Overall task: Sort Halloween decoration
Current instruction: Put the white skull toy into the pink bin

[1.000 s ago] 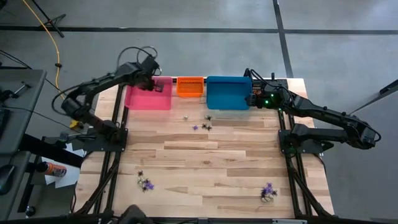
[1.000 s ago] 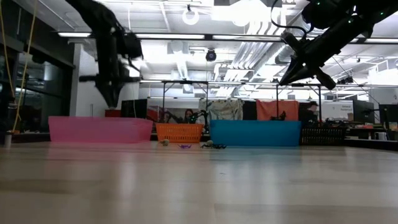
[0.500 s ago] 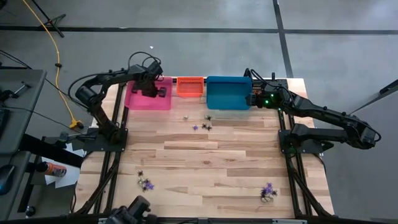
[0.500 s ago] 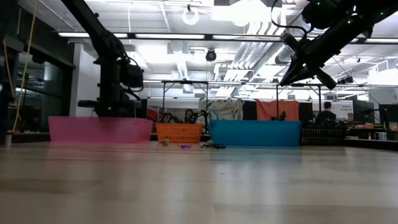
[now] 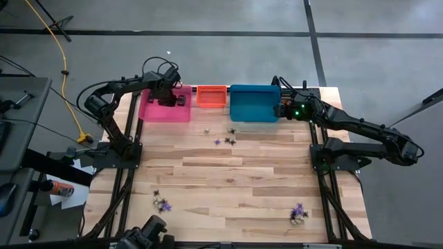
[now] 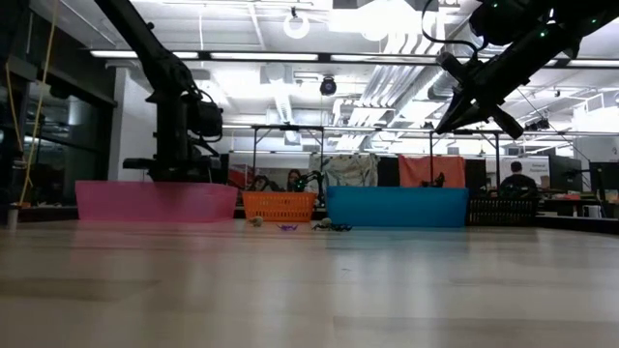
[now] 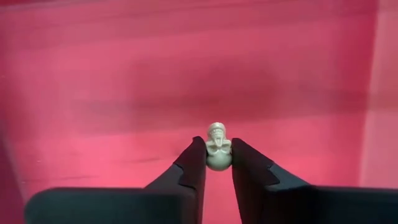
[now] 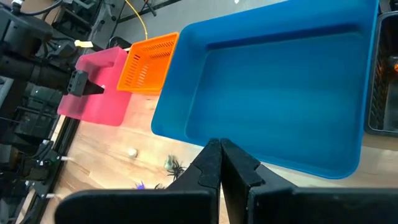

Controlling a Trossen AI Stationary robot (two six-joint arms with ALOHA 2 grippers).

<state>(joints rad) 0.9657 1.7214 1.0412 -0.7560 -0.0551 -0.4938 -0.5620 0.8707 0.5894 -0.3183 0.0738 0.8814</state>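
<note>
Over the pink bin [image 7: 93, 74], the left hand [image 7: 218, 163] pinches a pale trinket [image 7: 218, 154] between its fingertips.

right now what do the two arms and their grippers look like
Both arms are dark, near-black jointed links bolted to black frames at the table's sides. The left arm carries looping black cables near its wrist. The right arm shows small green lights by its wrist. The left gripper and the right gripper each have two matte black, wedge-shaped fingers tapering to narrow tips.
</note>
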